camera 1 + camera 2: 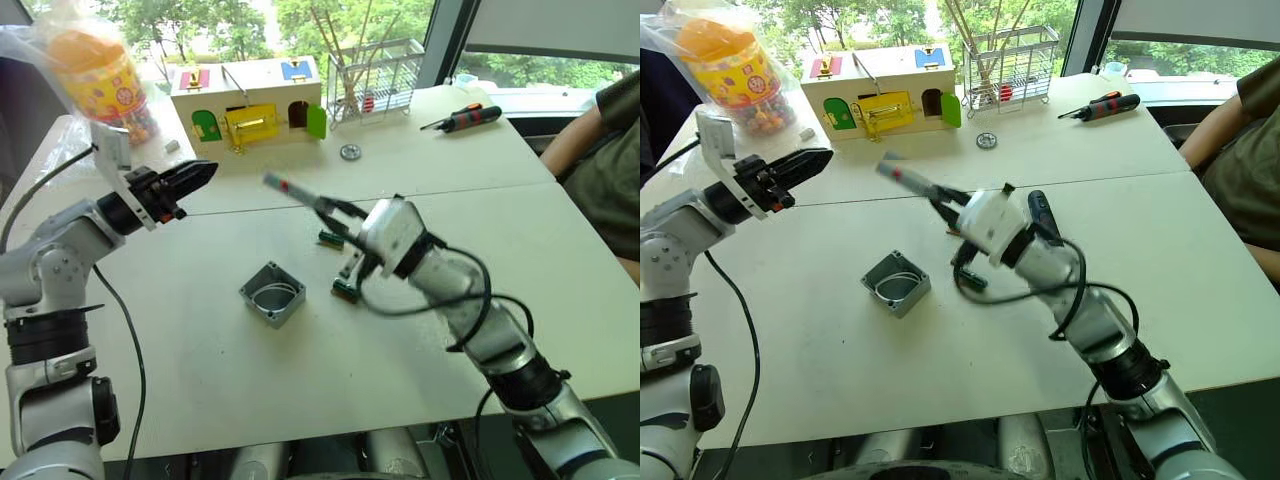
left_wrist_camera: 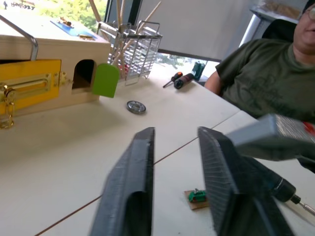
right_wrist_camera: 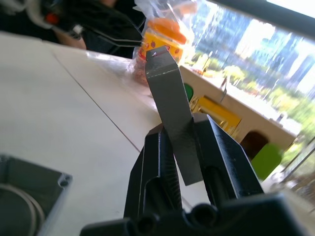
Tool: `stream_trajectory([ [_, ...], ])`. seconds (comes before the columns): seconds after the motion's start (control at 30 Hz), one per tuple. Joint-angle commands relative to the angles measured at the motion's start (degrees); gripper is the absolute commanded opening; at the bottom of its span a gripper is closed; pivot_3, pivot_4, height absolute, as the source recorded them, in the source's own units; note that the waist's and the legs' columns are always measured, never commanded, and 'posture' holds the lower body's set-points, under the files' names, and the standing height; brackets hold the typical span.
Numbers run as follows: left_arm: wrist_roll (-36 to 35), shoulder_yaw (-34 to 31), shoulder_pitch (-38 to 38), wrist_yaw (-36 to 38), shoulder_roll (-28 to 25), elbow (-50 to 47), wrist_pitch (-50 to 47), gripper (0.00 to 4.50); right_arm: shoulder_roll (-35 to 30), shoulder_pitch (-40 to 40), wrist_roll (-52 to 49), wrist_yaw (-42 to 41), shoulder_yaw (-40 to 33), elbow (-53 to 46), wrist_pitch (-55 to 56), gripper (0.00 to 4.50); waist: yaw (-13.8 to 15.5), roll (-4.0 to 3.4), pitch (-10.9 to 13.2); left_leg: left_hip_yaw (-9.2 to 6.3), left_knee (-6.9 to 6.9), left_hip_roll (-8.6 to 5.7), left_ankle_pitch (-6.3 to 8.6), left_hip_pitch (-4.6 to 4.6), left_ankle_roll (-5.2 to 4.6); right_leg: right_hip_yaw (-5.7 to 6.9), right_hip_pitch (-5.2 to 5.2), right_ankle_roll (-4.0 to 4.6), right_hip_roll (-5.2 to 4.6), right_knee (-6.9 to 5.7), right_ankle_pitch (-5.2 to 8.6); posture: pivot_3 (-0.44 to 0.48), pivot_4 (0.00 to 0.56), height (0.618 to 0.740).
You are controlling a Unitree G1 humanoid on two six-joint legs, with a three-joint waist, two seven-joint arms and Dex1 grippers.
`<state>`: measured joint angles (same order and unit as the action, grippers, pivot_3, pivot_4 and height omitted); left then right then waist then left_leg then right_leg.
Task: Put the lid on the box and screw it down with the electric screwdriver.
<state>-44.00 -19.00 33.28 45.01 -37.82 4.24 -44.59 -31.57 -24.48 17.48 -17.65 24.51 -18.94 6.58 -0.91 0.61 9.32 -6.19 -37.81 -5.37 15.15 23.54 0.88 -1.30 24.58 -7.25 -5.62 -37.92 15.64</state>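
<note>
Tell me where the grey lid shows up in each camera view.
Left eye: lid held by the right gripper, mid-picture, beyond the open box.
Right eye: lid left of centre, same grip.
Left wrist: lid just past the left gripper.
Right wrist: lid clamped edge-on in the right gripper.
Shared landmark: wooden box with yellow door.

No text, label, brand, number or sign was legible anywhere on the tabletop, and the colourful print on the orange-lidded jar in its clear bag was too small and blurred to be made out as words.
</note>
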Motion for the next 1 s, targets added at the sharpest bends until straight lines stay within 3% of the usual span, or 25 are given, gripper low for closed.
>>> stream_trajectory([
  [0.03, 1.5, 1.2, 0.5, 0.9, -1.3, -1.1, 0.8, 0.02, -2.1, 1.5, 15.0, 5.9, 1.9, 0.6, 10.7, 0.10, 0.1, 0.02, 0.0, 0.00, 0.00, -0.01, 0.00, 0.00, 0.00, 0.00, 0.00, 0.00, 0.00, 0.01, 0.00, 0.000, 0.150, 0.740],
  [0.3, 5.1, 8.7, 1.8, 4.9, -3.1, -3.7, 0.5, 0.02, 1.6, 8.2, 32.8, 11.2, 4.5, -0.2, 14.2, 0.10, 0.1, 0.02, 0.0, -0.01, 0.00, 0.00, -0.01, 0.00, 0.01, -0.03, -0.03, 0.02, 0.03, 0.01, 0.01, 0.000, 0.150, 0.740],
  [0.67, 7.1, 14.9, 2.2, 11.4, -6.2, -5.7, -1.3, 0.02, 14.6, 14.0, 43.7, 3.1, 9.5, -1.9, 4.0, 0.10, 0.1, 0.02, 0.0, -0.02, 0.02, 0.04, -0.01, -0.02, 0.02, -0.04, -0.05, 0.03, 0.09, 0.00, 0.01, 0.000, 0.150, 0.740],
  [1.0, 11.9, 20.0, 2.7, 18.0, -7.3, -3.3, 2.9, 0.02, 15.4, 15.8, 48.4, 2.3, 9.7, -2.4, 1.2, 0.10, 0.1, 0.01, 0.0, -0.03, 0.02, 0.04, -0.02, -0.04, 0.03, -0.04, -0.07, 0.03, 0.10, 0.00, 0.02, 0.000, 0.150, 0.740],
])
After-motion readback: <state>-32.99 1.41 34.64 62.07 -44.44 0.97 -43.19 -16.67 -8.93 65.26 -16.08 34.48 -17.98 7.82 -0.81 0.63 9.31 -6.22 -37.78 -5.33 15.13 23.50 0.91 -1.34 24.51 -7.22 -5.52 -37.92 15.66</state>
